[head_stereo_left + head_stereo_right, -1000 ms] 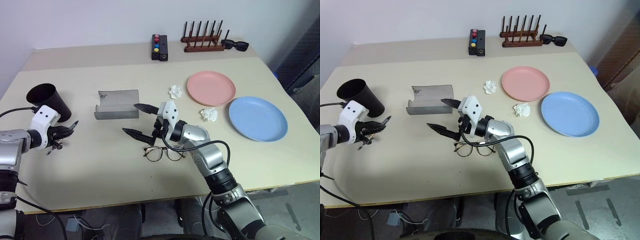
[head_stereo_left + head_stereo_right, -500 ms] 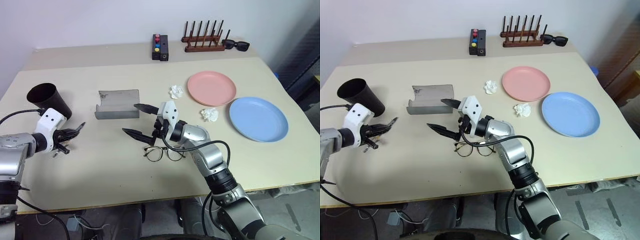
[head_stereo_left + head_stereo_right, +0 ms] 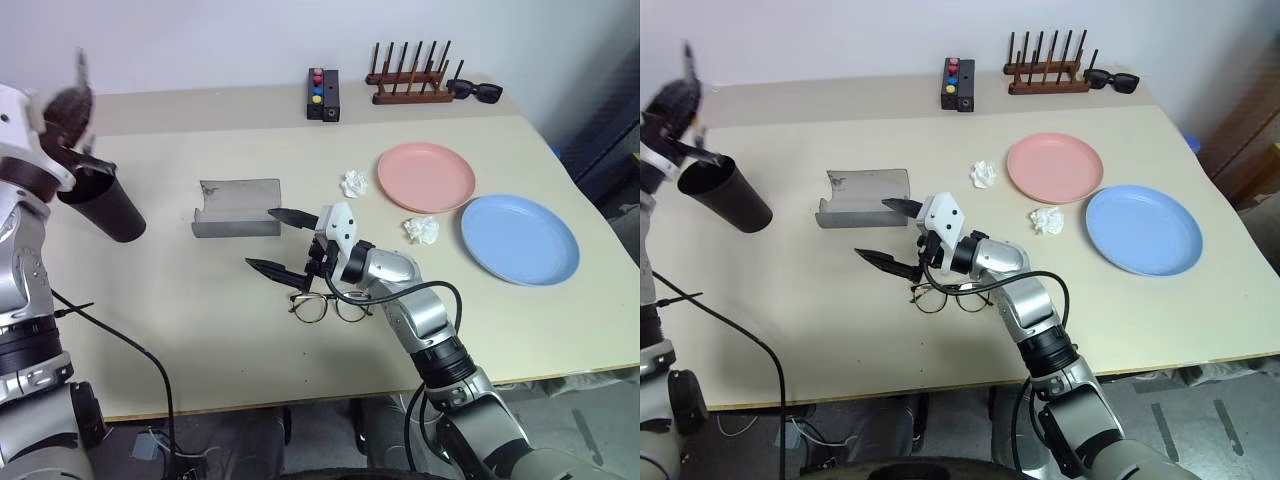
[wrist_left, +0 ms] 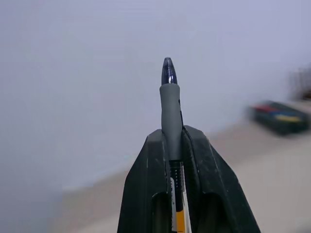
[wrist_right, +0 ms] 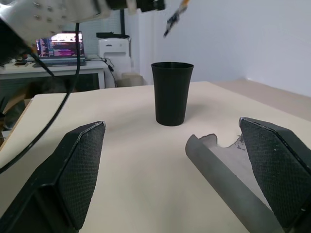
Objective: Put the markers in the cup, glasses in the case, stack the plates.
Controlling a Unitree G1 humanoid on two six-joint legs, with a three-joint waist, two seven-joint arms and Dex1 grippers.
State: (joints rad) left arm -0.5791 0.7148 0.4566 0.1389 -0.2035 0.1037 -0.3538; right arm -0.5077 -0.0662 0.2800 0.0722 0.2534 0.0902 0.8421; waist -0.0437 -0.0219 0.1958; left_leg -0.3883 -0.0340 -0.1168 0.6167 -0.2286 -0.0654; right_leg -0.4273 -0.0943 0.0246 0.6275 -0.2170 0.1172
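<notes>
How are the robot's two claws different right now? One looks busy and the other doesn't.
The left gripper has its jaws shut on a marker and is raised beside the cup. The right gripper has its jaws wide open, holds nothing, and hangs low over the table between the glasses and the case. Both have two black fingers.

Silver-grey jointed right arm (image 3: 425, 320), glossy metal segments; white housing behind the right gripper (image 3: 284, 241), its fingers (image 5: 80, 170) black, tapered, with cross-hatched pads; thin black cables loop along both arms; left gripper (image 4: 172, 160) matte black.
</notes>
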